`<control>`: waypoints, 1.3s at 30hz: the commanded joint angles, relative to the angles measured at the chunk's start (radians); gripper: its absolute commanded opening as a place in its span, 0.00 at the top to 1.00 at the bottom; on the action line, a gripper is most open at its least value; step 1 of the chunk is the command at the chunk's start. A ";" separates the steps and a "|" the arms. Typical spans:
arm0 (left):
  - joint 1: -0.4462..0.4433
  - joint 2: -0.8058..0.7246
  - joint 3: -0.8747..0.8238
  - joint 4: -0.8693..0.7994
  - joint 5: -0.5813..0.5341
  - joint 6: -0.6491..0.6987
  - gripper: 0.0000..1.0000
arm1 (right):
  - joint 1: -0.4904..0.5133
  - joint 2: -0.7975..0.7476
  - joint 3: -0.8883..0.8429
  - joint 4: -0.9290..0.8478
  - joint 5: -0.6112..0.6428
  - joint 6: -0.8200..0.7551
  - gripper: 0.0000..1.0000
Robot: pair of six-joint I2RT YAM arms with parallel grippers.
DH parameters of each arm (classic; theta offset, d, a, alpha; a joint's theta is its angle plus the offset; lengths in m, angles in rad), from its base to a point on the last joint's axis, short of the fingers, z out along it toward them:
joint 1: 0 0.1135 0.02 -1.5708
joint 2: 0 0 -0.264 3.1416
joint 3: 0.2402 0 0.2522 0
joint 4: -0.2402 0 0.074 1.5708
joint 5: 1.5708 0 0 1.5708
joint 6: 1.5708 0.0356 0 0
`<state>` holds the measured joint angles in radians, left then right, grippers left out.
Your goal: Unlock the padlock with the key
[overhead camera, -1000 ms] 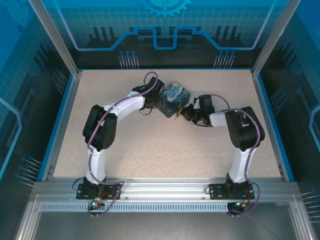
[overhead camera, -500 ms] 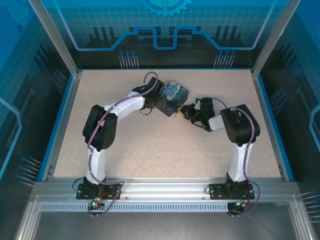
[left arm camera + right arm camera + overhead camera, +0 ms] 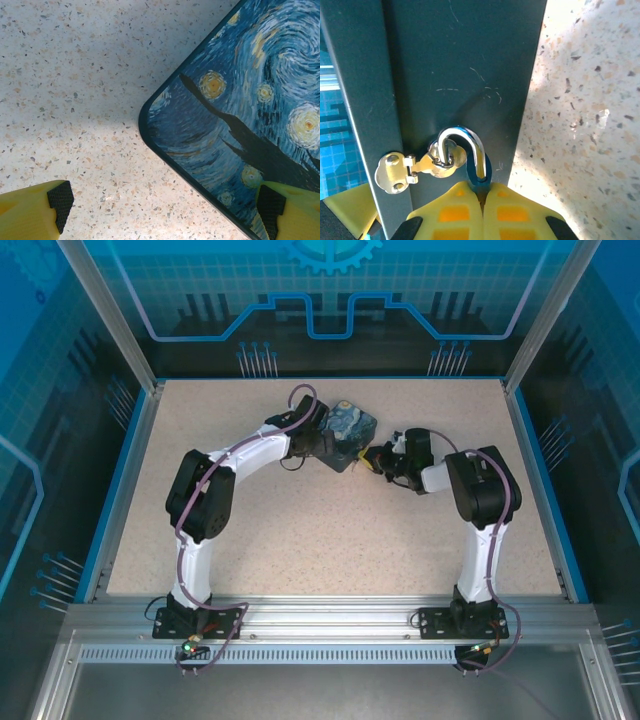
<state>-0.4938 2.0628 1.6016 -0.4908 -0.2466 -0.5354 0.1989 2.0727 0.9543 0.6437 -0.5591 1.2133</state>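
The padlock is a small blue body with a silver shackle that hooks through the brass hasp on the dark side of the starry-night tin. My right gripper is shut on the padlock's body, yellow fingers pressed together around it. From above, the right gripper meets the tin at the middle of its lower-right side. My left gripper is open wide over the tin's corner, one pad above the table and the other above the lid. The key is hidden.
The speckled table is walled by a blue rim and glass panels. Both arms reach in from the near edge and meet at the tin in the far middle. Bare tabletop lies left of the tin.
The right wrist has shifted slightly against the tin while staying shut on the padlock. The tin's top looks a little tipped or nudged. The left arm has held its place.
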 commanded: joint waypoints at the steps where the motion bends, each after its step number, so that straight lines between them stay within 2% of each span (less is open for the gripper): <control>1: -0.003 0.049 -0.049 -0.103 0.000 0.005 0.04 | -0.010 0.052 0.091 -0.087 -0.058 0.004 1.00; 2: -0.003 0.049 -0.048 -0.104 -0.002 0.006 0.04 | -0.009 0.042 0.129 -0.228 -0.041 -0.055 1.00; 3: -0.003 0.049 -0.049 -0.105 -0.002 0.006 0.04 | -0.010 0.009 0.145 -0.373 0.028 -0.130 1.00; 5: -0.002 0.049 -0.048 -0.109 -0.003 0.008 0.04 | -0.019 -0.056 0.150 -0.515 0.123 -0.233 1.00; 10: -0.003 0.049 -0.049 -0.107 0.003 0.002 0.04 | -0.039 -0.043 0.302 -0.769 0.074 -0.464 1.00; 13: -0.003 0.045 -0.054 -0.108 0.001 0.003 0.04 | -0.030 -0.010 0.409 -0.951 0.130 -0.584 1.00; 15: -0.003 0.045 -0.058 -0.109 -0.001 0.003 0.04 | -0.037 0.003 0.419 -0.950 0.120 -0.582 1.00; 19: -0.003 0.043 -0.060 -0.110 0.000 0.003 0.05 | -0.060 0.021 0.360 -0.801 0.036 -0.474 1.00; 22: -0.003 0.042 -0.059 -0.111 0.001 0.003 0.05 | -0.065 0.010 0.337 -0.776 0.024 -0.457 1.00; 30: 0.000 0.036 -0.046 -0.118 0.004 0.011 0.04 | -0.085 -0.151 0.194 -0.740 0.048 -0.438 1.00; 39: 0.009 -0.042 0.034 -0.156 0.013 0.050 0.01 | -0.084 -0.333 0.067 -0.779 0.084 -0.447 1.00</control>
<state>-0.4919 2.0583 1.6127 -0.5179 -0.2462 -0.5350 0.1287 1.7882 1.0561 -0.1123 -0.4854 0.7624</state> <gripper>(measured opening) 0.988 0.063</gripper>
